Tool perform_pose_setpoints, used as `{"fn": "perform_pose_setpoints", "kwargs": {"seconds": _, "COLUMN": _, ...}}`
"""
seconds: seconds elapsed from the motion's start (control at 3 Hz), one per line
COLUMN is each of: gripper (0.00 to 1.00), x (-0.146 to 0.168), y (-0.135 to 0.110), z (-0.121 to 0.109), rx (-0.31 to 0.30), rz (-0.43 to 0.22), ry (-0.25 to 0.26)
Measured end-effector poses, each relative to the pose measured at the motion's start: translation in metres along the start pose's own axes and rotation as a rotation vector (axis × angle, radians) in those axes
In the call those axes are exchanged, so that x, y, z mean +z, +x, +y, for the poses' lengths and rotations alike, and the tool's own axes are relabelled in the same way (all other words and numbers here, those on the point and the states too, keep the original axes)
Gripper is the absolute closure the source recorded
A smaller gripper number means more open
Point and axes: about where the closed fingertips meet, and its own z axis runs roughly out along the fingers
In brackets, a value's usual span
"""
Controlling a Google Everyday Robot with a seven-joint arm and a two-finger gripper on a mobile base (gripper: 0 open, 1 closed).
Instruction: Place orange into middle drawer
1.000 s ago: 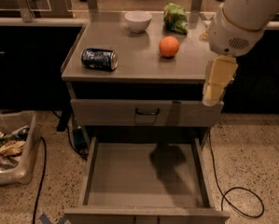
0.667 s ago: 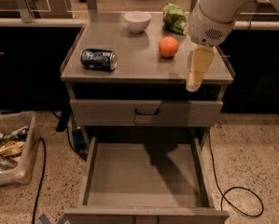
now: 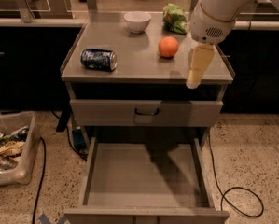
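Honestly, looking at the orange [image 3: 168, 46] here: sits out on the bench [image 3: 129, 50] towards the right of the view, in front of the green snack bag [image 3: 175, 17], well apart from the blue soda can [image 3: 98, 59] and the white bowl [image 3: 137, 21]; not yet in the middle drawer [image 3: 139, 176], pulled wide open down below the shut drawer front [image 3: 146, 112]. Probably fairly light, firm with a little give, smooth-skinned and round; so likely to roll away at a nudge or squirt out of a lopsided pinch; no big worry about breakage, just don't crush. Best grabbed across the widest part, centred, coming straight down from the top; no stem or edge to hook onto anyway. As for the gripper [image 3: 193, 82]: hangs pointing down beside the orange on its right in view, near the bench's front right edge; clearly apart from the fruit; holds nothing and touches nothing, going by what shows. Can't tell whether the jaws are open or closed; reads as one pale wedge from this angle; they need to be wider than the fruit when going down over it.
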Motion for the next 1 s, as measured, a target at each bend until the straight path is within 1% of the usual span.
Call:
{"fn": "perform_pose_setpoints", "kwargs": {"seconds": 0.33, "gripper": 0.00, "x": 0.014, "y": 0.016, "z": -0.042, "rx": -0.016, "rz": 0.048, "ry": 0.040}}
{"fn": "perform_pose_setpoints", "kwargs": {"seconds": 0.67, "gripper": 0.00, "x": 0.031, "y": 0.024, "z": -0.090, "rx": -0.051, "rz": 0.112, "ry": 0.056}}
{"fn": "perform_pose_setpoints", "kwargs": {"seconds": 1.0, "gripper": 0.00, "x": 0.057, "y": 0.022, "z": -0.120, "rx": -0.059, "rz": 0.136, "ry": 0.031}}
